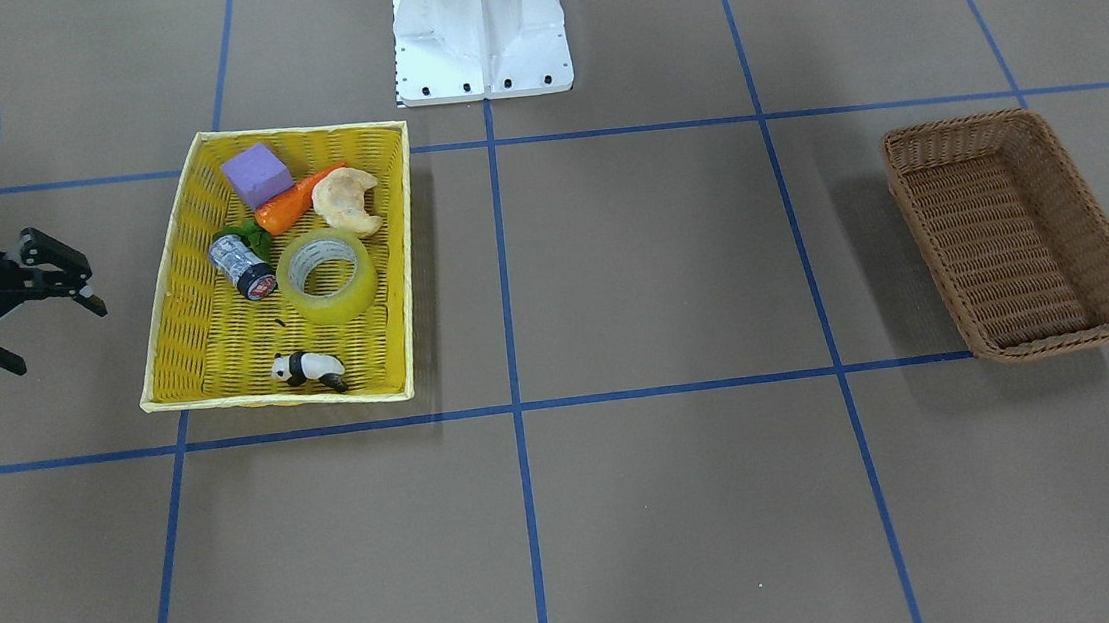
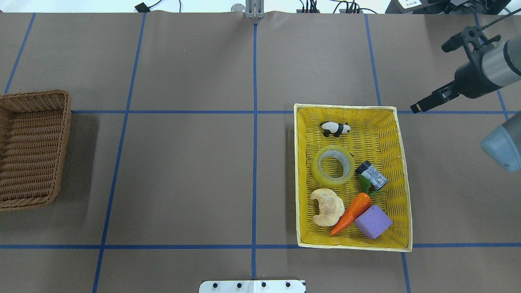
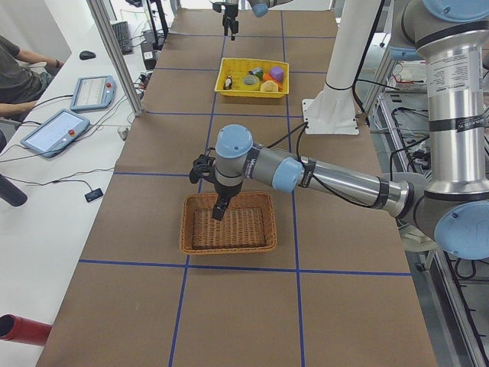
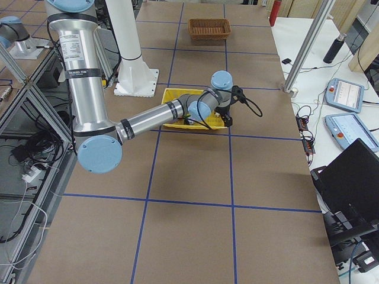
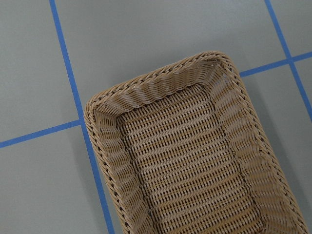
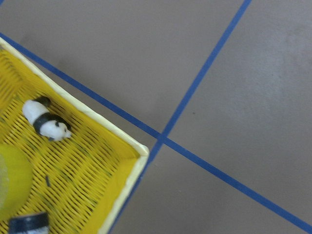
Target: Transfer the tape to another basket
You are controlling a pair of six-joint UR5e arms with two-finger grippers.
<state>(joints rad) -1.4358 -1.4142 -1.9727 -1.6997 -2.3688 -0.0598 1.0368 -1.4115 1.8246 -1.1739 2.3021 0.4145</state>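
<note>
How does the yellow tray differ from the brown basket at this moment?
The tray is bright yellow; the basket is brown. The tray is wider and shallower; the basket is narrower and deeper, with sloped sides. The tray holds the tape and several small items; the basket is empty. Both are rectangular, woven and sit flat on the table.

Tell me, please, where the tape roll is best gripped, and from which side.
Come down from above: the tape lies flat in the yellow tray, hole up. Set one of the jaws inside the core, the other outside the wall facing the toy panda, where the tray floor is bare; the small can and croissant crowd other sides.
</note>
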